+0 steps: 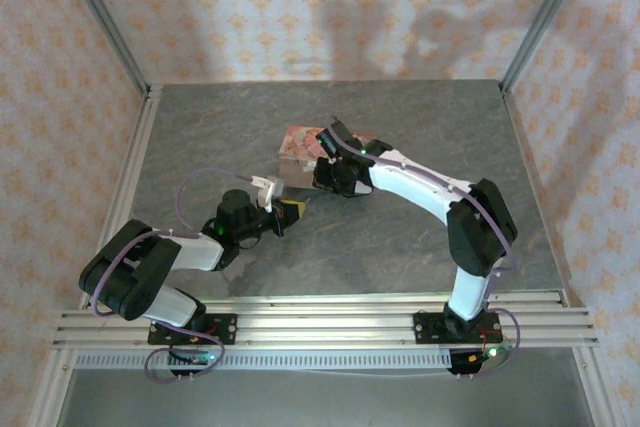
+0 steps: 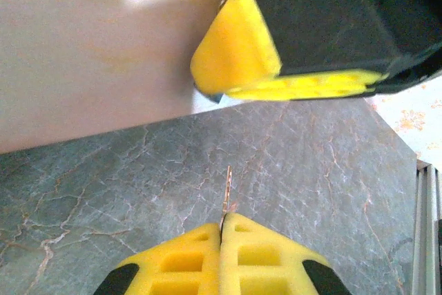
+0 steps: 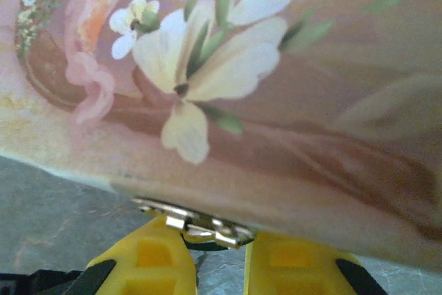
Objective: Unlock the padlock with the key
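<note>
The thin pale key (image 2: 228,188) sticks out forward from between the yellow pads of my left gripper (image 2: 222,220), which is shut on it well above the table. The left gripper (image 1: 288,209) sits just in front of the pink illustrated box (image 1: 300,145). My right gripper (image 1: 328,179) is at the box's front side, its fingers (image 2: 238,53) ahead of the key. A small dark-blue bit of the padlock (image 2: 210,94) peeks out at their tips. In the right wrist view the jaws (image 3: 207,229) stand slightly apart under the box's metal clasp (image 3: 200,220), and the padlock's blue body is hidden.
The grey stone-patterned table (image 1: 400,247) stretches around the box. Aluminium rails (image 1: 330,317) run along the near edge and patterned walls close in the sides. The pink box wall (image 2: 90,53) stands close ahead of the key.
</note>
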Controlling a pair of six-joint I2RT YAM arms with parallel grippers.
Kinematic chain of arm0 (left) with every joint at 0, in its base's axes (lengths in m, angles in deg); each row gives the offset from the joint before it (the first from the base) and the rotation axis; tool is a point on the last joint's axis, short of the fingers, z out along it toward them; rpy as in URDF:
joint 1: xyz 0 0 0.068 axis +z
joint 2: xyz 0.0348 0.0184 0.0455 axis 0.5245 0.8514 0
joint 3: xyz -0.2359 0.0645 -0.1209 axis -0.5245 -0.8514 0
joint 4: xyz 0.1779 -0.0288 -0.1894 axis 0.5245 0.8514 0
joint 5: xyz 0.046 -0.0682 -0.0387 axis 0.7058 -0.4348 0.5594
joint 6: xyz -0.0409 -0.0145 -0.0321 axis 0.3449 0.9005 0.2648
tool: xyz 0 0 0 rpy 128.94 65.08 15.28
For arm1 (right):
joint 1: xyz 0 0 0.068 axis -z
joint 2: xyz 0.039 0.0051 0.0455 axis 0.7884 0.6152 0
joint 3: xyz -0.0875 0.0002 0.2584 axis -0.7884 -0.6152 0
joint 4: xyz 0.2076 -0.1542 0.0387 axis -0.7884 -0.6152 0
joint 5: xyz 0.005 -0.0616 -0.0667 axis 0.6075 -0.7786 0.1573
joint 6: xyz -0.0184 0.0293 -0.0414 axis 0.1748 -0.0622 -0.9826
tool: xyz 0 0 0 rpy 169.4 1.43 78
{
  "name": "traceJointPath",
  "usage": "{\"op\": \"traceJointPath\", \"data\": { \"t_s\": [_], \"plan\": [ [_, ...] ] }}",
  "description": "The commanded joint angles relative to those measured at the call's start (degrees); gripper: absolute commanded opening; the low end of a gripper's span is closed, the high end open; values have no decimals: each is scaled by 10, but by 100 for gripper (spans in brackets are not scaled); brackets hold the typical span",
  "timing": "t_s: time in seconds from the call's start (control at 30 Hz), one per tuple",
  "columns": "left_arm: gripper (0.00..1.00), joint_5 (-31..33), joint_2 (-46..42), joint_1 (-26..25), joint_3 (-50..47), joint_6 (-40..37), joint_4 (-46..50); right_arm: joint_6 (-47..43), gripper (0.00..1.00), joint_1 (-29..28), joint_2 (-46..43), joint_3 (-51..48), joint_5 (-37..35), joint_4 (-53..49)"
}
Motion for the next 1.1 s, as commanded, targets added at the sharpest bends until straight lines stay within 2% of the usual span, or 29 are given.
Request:
{"op": "traceJointPath", "data": {
  "t_s": [0.0, 0.67, 1.07],
  "plan": [
    [0, -21, 0, -3, 18, 12, -31, 11, 4, 4, -35, 9, 27, 12],
    [0, -47, 74, 8, 58, 40, -111, 26, 2, 20, -50, -3, 68, 20],
    [0, -52, 74, 24, 55, 45, -122, 27, 1, 22, -53, -11, 77, 24]
  ]
}}
